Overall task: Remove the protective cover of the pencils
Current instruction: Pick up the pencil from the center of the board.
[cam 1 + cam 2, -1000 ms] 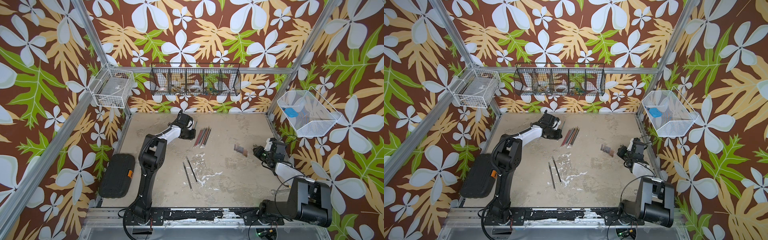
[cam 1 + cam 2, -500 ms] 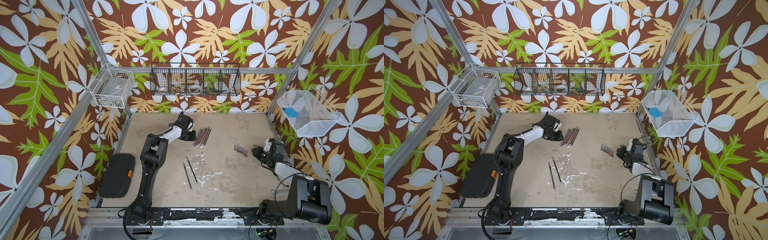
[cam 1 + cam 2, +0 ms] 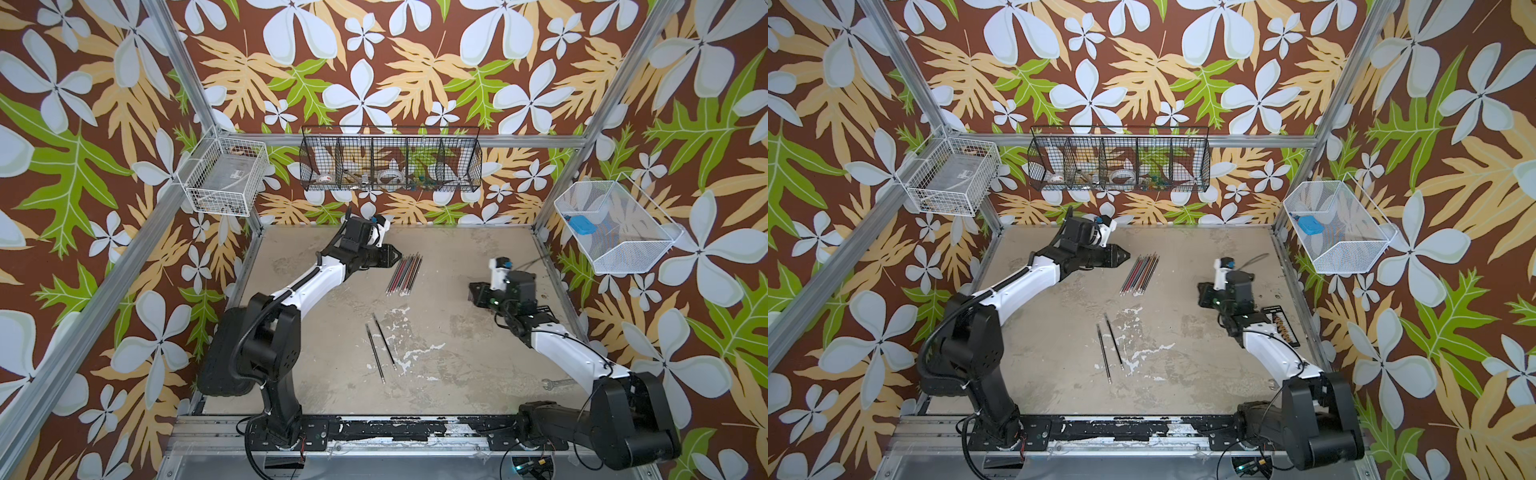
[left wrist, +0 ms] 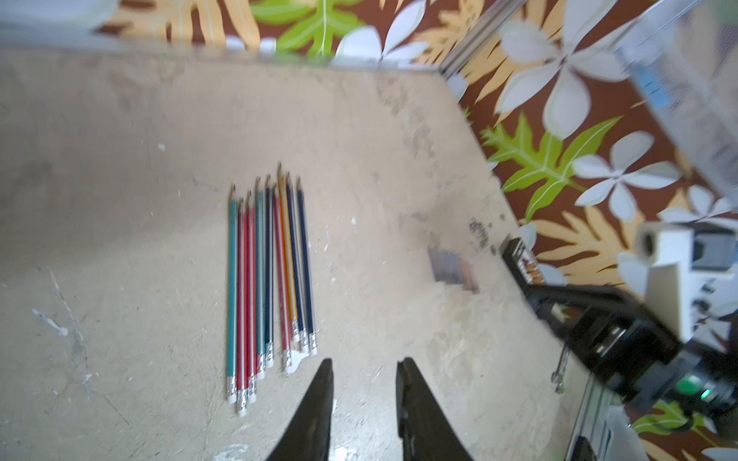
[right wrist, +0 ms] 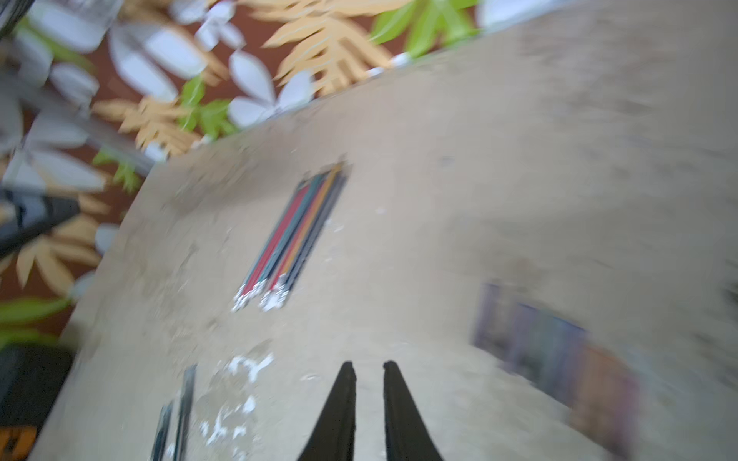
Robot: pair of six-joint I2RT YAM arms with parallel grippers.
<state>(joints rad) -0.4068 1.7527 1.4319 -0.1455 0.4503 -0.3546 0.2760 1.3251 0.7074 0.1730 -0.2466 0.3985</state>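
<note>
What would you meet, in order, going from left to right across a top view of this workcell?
white wire basket → bundle of pencils → right gripper → white mesh basket. The left gripper overlaps the bundle sideways, so it is left out.

In a top view we see the left pincer (image 3: 392,254) well above the table (image 3: 457,249). Its tip points at the pencils (image 3: 404,275), which lie in a tight row just beside that tip. Two dark pencils (image 3: 380,347) lie on their own, well back from this pincer toward the arm bases. The right pincer (image 3: 473,293) hangs on the far side of the row, well apart from the left one. A wrench (image 3: 559,382) lies well behind it, by its arm. Both pincers' jaws stand part open.
</note>
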